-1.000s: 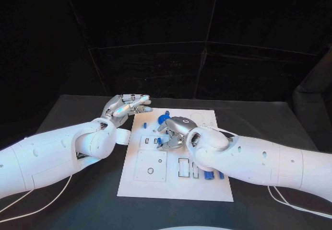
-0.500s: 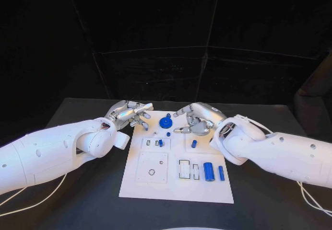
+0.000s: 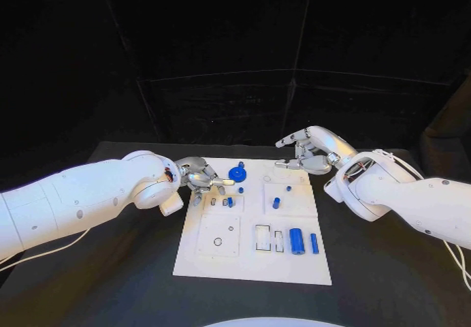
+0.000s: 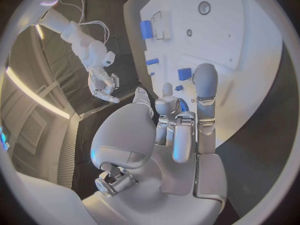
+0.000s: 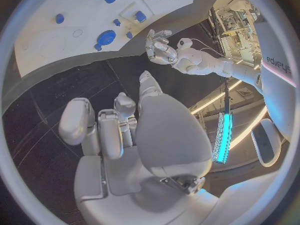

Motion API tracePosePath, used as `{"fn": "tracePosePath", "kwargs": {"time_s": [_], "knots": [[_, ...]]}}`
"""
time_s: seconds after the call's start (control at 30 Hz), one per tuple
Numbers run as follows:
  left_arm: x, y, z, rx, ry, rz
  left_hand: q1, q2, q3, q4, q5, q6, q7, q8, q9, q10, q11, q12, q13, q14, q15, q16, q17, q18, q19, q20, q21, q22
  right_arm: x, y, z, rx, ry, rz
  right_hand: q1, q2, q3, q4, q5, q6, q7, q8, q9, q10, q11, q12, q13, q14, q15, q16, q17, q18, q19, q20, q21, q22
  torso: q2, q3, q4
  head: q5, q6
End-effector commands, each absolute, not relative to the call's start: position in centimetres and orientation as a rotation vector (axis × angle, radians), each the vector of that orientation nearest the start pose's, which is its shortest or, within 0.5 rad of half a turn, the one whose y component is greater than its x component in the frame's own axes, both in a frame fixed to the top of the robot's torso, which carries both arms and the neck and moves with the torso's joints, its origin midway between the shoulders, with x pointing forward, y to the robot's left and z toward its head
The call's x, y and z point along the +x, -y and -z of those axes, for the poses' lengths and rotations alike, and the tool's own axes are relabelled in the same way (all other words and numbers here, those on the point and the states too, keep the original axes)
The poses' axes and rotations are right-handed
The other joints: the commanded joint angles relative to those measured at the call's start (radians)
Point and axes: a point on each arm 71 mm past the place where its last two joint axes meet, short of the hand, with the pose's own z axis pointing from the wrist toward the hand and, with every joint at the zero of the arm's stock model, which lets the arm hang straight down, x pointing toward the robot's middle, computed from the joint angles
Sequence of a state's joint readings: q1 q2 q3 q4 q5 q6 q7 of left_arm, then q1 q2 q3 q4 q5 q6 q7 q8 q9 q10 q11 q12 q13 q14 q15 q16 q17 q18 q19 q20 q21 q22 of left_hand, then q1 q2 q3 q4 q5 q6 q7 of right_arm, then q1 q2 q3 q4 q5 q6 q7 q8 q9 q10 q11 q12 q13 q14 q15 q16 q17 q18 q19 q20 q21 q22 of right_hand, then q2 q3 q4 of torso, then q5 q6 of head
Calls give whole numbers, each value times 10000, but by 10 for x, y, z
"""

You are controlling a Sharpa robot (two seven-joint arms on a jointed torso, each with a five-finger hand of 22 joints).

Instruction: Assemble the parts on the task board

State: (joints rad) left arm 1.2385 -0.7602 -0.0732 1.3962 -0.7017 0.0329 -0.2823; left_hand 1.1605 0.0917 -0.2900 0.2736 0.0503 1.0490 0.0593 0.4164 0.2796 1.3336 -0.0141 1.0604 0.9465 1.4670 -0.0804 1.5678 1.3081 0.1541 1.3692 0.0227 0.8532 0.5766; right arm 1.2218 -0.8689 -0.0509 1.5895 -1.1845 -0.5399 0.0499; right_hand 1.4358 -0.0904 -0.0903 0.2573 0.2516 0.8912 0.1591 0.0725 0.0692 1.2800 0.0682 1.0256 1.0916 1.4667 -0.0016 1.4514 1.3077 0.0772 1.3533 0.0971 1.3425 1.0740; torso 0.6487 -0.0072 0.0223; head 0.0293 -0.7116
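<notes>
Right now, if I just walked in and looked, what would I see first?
Probably the white board in the middle of the black table, dotted with small blue parts, like the round blue one near its far end. Next, two big white arms with silver hands: the left hand hovers well above the board's far left corner, and the right hand is off past its far right corner, holding nothing.

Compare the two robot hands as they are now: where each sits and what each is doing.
The left robot hand hovers well above the task board, fingers above the small blue parts; whether it grips one is unclear. The right robot hand is raised off the board's far right corner, fingers curled, holding nothing. Both are silver, on white arms.
</notes>
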Motion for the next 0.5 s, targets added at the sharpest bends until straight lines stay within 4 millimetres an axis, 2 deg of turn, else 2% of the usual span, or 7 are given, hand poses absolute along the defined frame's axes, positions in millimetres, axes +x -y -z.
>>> {"fn": "tracePosePath", "kwargs": {"time_s": [0.03, 0.17, 0.2, 0.23, 0.27, 0.33, 0.5], "knots": [[500, -199, 225, -3104, -23716, 5566, 60, 72, -163, 114, -33, -295, 0, 560, 459, -196, -18, 413, 384, 1038, 13, 30, 2627, -64, -178, 6, 253, 249, 477, 199, 154, 980, -14547, -9133, 35, 81, -60, -27, 31, 77, 10, 57, -4, -79, 7, -81, -71, 485, -74, -67, 346, 197, -69, -5, -62, -73, -84, 73, -24, 43, -96], [505, -189, 224, -2674, -23706, 5093, -1, 133, -344, 132, -32, -633, 0, 1002, 852, -310, -22, 562, 501, 1038, 16, 30, 2627, -36, -349, 26, 363, 334, 479, 201, 153, 1034, -14571, -9063, 42, 103, -75, -33, 50, 76, 7, 58, -6, -116, 4, -159, -149, 469, -79, -115, 280, 208, -98, -10, -107, -144, -83, 105, -48, 95, -150], [506, -187, 224, -2611, -23696, 5026, -21, 141, -397, 137, -32, -740, 5, 1096, 943, -378, -16, 526, 449, 1038, 13, 30, 2627, -213, -35, 28, 1262, 1535, 479, 201, 153, 1049, -14578, -9053, 50, 122, -93, -39, 67, 71, 6, 57, -8, -175, 1, -274, -260, 447, -82, -180, 192, 231, -156, -14, -184, -276, -84, 115, -58, 126, -172], [507, -184, 225, -2534, -23690, 4943, -27, 147, -436, 136, -36, -816, 1, 1170, 1014, -425, -6, 505, 417, 1038, 18, 30, 2627, -279, 112, 19, 1673, 2059, 480, 201, 153, 1068, -14590, -9042, 53, 128, -98, -41, 72, 70, 6, 58, -8, -185, 1, -295, -282, 442, -84, -193, 174, 235, -166, -15, -199, -299, -79, 100, -52, 126, -182], [508, -182, 225, -2483, -23692, 4896, -22, 155, -458, 133, -35, -876, 5, 1214, 1059, -449, -4, 501, 409, 1038, 20, 30, 2627, -284, 129, 19, 1747, 2133, 480, 201, 153, 1080, -14596, -9036, 53, 128, -98, -41, 72, 70, 6, 58, -8, -185, 1, -295, -282, 442, -84, -193, 174, 235, -166, -15, -199, -299, -81, 106, -58, 132, -197], [509, -177, 226, -2329, -23708, 4772, -6, 169, -488, 126, -35, -957, 8, 1289, 1132, -476, 0, 504, 406, 1038, 21, 30, 2627, -295, 151, 19, 1869, 2262, 481, 202, 152, 1113, -14619, -9018, 58, 141, -106, -44, 90, 67, 4, 57, -9, -196, -1, -325, -315, 436, -85, -216, 147, 240, -179, -18, -222, -331, -78, 84, -44, 130, -212], [512, -168, 228, -1980, -23839, 4531, 43, 243, -558, 118, -34, -1093, -11, 1536, 1349, -439, -8, 639, 539, 1038, 15, 30, 2627, -354, 223, 15, 2323, 2819, 482, 201, 153, 1145, -14700, -9004, 77, 170, -129, -56, 176, 59, 1, 58, -11, -208, -6, -376, -382, 433, -91, -254, 115, 245, -189, -25, -262, -375, -48, 68, -41, 129, -245]]}}
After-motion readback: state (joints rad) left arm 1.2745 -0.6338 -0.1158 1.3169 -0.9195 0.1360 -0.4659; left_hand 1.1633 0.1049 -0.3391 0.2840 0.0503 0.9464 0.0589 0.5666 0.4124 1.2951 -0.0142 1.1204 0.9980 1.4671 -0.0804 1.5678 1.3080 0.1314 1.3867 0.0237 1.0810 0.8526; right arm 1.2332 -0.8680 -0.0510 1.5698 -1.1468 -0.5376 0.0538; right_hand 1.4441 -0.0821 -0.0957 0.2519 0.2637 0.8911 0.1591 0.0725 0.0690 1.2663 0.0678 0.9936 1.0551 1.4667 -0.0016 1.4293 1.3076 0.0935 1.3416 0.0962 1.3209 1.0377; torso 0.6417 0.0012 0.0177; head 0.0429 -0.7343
